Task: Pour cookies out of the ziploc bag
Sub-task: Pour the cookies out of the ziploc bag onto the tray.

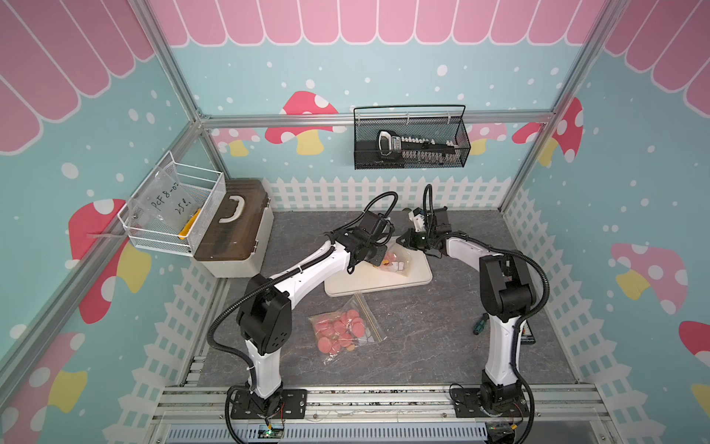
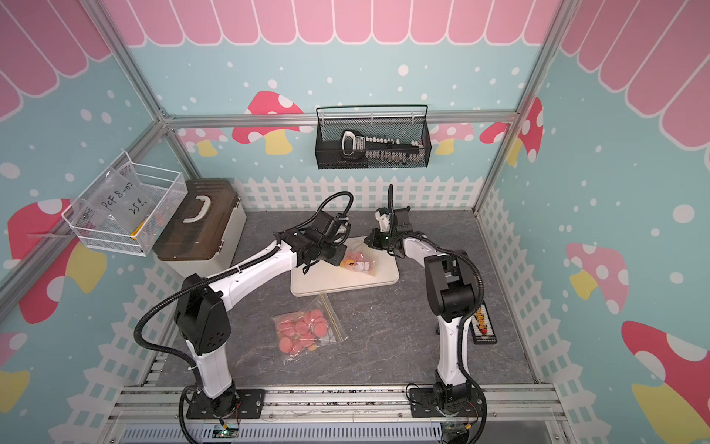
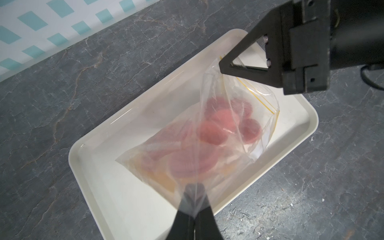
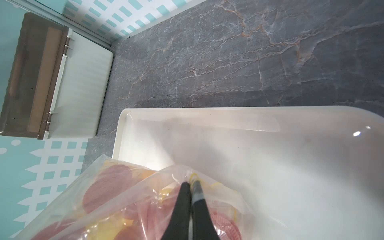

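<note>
Top view, far left: a white wire basket (image 1: pixel 175 207) hangs on the side wall. A storage box (image 1: pixel 234 226) with a brown lid stands just beside it on the grey counter (image 1: pixel 422 346).

Item one, my left pincer (image 3: pixel 195 193). It is clenched on the clear film of the ziploc bag (image 3: pixel 216 97), at the end away from the yellow zip line. The film is gathered into a pleat between the fingers.

Item two, the bag. It hangs stretched between my two pincers over the white tray (image 3: pixel 116 193). The cookies (image 3: pixel 212 133), pink-red discs with some tan-orange ones, are all inside it and lie bunched in the sagging middle. I cannot tell whether the underside of the bag touches the tray floor.

Item three, a second bag (image 1: pixel 345 332). It lies flat on the counter near the tray's edge, on the side toward my bases. It holds its own pink discs and neither pincer touches it.

Item four, my right pincer (image 4: pixel 190 186). It is clenched on the same ziploc bag, at the edge where the yellow zip line runs, with film bunched around the fingertips. It sits above the tray's far right part.

Far right: a screwdriver (image 1: pixel 481 323) with a green and black handle lies on the counter beside my right arm, well apart from the tray.
</note>
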`<state>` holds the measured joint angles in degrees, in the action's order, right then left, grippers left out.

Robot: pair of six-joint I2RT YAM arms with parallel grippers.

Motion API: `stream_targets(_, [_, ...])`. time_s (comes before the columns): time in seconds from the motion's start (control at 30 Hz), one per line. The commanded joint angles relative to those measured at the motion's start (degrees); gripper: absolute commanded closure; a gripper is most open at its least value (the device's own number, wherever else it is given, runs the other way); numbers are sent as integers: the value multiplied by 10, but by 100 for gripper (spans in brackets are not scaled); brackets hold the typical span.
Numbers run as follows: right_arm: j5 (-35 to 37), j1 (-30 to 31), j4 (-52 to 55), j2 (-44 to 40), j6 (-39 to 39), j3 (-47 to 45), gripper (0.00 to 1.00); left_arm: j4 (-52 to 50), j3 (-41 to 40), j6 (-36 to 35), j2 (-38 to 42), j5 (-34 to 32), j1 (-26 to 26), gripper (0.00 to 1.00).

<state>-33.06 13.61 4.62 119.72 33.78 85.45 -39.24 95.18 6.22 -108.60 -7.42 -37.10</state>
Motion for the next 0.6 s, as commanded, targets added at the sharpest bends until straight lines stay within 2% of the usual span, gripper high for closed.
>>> stream_targets(0.0, [0, -2, -10, -3, 3, -6, 100, 2, -20, 13, 10, 31, 16, 92])
stream_targets(0.17, [2, -2, -9, 0, 2, -6, 100, 34, -66, 29, 23, 64, 29, 88])
stream_targets(0.33, [2, -2, -9, 0, 2, -5, 100, 36, -67, 33, 22, 79, 30, 86])
stream_targets(0.43, [1, -2, -9, -2, 2, -6, 100, 36, -65, 34, 20, 80, 31, 89])
stream_targets(0.5, [-1, -2, -11, -2, 4, -6, 100, 38, -62, 36, 20, 74, 31, 98])
stream_targets(0.57, [-3, -2, -10, -3, 5, -7, 100, 46, -61, 40, 23, 60, 31, 100])
